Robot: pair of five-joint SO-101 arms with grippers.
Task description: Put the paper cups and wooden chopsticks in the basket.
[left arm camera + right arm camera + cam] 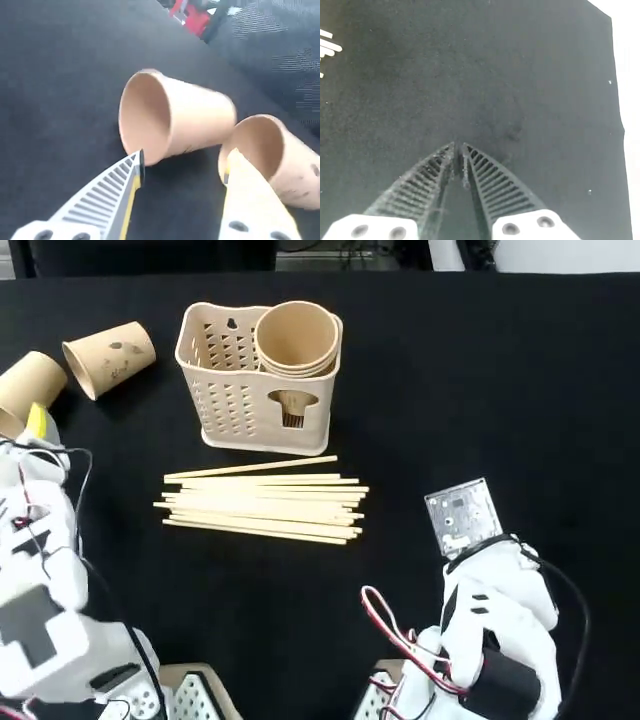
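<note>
Just beyond the left hand [184, 160], seeing one paper cup [175, 117] lying on its side on the black cloth [480, 390] covering the bench, its mouth opening toward the spread fingers. Noting a second paper cup [272, 150] lying just beside the first, partly hiding behind one finger. Holding nothing in that hand.

Farther off from it, finding the basket [230, 390] standing upright and carrying a stack of cups [297, 337] in one compartment. Spotting the wooden chopsticks [262, 502] lying in a loose heap in front of the basket, between the two hands and apart from both.

Pressing the right hand [458, 147] together, pinching nothing, over bare cloth. Past that hand, catching the cloth giving way to a pale surface [630, 75]. Beyond the two lying cups, glimpsing something red and black [192, 17] past the cloth's far edge.
</note>
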